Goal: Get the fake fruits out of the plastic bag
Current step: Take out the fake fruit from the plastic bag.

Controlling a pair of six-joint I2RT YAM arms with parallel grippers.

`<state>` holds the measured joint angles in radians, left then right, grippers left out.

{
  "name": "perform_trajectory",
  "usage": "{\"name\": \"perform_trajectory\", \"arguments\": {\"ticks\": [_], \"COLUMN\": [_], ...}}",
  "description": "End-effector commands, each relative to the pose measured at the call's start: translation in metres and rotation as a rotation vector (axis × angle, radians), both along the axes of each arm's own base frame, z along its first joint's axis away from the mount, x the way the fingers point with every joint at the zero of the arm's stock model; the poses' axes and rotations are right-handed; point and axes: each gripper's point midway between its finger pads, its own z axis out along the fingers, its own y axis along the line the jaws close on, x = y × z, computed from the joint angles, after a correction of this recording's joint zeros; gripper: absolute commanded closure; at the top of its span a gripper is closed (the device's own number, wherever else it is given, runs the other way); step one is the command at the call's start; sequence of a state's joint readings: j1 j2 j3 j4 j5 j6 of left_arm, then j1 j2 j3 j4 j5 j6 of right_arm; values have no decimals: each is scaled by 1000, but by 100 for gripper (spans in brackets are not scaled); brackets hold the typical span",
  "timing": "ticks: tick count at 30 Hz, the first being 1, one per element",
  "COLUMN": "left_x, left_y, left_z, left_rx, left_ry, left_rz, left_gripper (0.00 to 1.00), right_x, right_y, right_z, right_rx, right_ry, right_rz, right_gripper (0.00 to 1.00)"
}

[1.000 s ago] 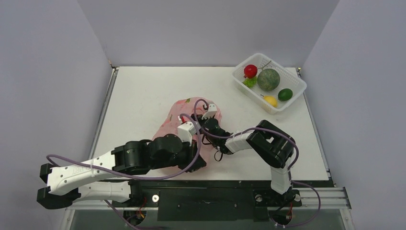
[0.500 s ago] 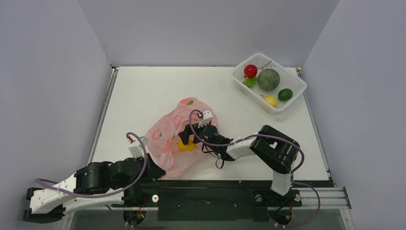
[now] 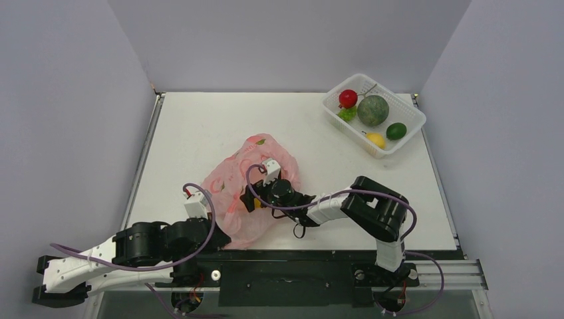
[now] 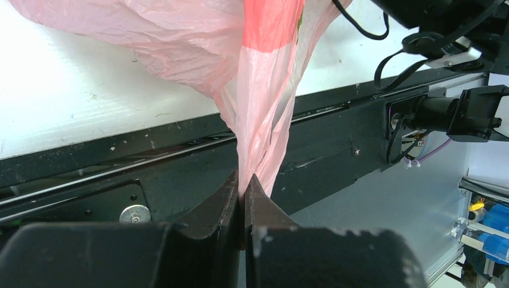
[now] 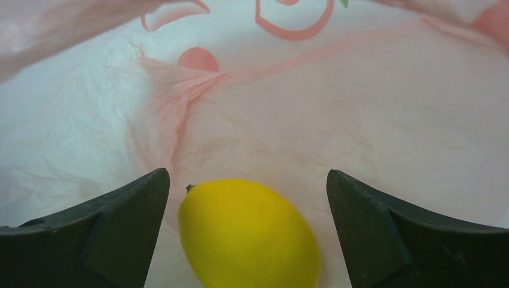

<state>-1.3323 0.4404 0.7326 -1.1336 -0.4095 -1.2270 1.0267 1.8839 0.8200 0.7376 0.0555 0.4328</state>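
The pink plastic bag (image 3: 233,183) lies crumpled near the table's front edge. My left gripper (image 4: 243,187) is shut on a twisted strand of the bag (image 4: 264,120) and holds it out over the black front rail. In the top view the left gripper (image 3: 221,237) sits at the bag's near corner. My right gripper (image 3: 251,197) reaches into the bag from the right. In the right wrist view the right gripper (image 5: 246,175) is open, with a yellow lemon (image 5: 249,234) lying on the bag's floor between its fingers, apart from both.
A white perforated basket (image 3: 399,100) at the back right holds a red round fruit (image 3: 348,98), a grey-green melon (image 3: 373,110), a dark green oval (image 3: 396,131), a second lemon (image 3: 376,139) and a light-green leafy piece (image 3: 346,113). The black rail (image 4: 360,138) runs along the table's near edge.
My left arm has drawn back toward the near left with the bag's edge, stretching the bag out. The right gripper has moved left, deeper into the bag.
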Motion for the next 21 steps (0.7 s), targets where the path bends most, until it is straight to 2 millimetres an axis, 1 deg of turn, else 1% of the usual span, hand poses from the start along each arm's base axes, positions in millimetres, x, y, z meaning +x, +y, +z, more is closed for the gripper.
{"name": "perform_trajectory", "arguments": {"ticks": [1, 4, 6, 8, 9, 10, 11, 12, 13, 14, 15, 16, 17, 18, 19, 20, 21], "left_x": [5, 7, 9, 10, 10, 10, 11, 11, 12, 13, 14, 15, 16, 17, 17, 18, 19], "left_y": [1, -2, -3, -6, -7, -9, -10, -12, -13, -14, -15, -16, -18, -19, -21, -22, -25], "left_z": [3, 6, 5, 4, 5, 4, 5, 4, 5, 5, 5, 5, 6, 7, 8, 9, 11], "left_rx": [-12, -27, -20, -6, -1, 11, 17, 29, 31, 41, 43, 49, 48, 45, 39, 35, 30], "left_ry": [-22, -32, -37, -39, -42, -41, -44, -44, -50, -51, -57, -58, -63, -66, -71, -74, -81], "left_rz": [24, 27, 32, 28, 23, 20, 15, 13, 12, 10, 10, 11, 11, 11, 10, 9, 6], "left_gripper": [100, 100, 100, 100, 100, 100, 100, 100, 100, 100, 100, 100, 100, 100, 100, 100, 100], "right_x": [-9, -13, -14, -13, -14, -14, -14, -15, -16, -17, -18, -20, -21, -24, -27, -30, -32], "right_y": [13, 7, 6, 6, 7, 7, 9, 8, 8, 8, 6, 5, 3, 1, -1, -5, -8], "right_z": [-2, -16, -20, -15, -9, -4, 6, 9, 20, 25, 35, 39, 52, 55, 66, 67, 81], "right_rx": [-14, -74, -96, -95, -86, -85, -69, -73, -65, -62, -52, -48, -32, -29, -14, -13, 18], "right_ry": [-21, -26, -22, -30, -40, -48, -59, -60, -68, -73, -79, -80, -88, -89, -96, -95, -111], "right_rz": [52, 48, 43, 42, 42, 44, 45, 50, 53, 56, 57, 60, 61, 69, 75, 87, 87], "right_gripper": [0, 1, 5, 10, 16, 20, 27, 32, 43, 49, 60, 66, 74, 78, 85, 88, 95]}}
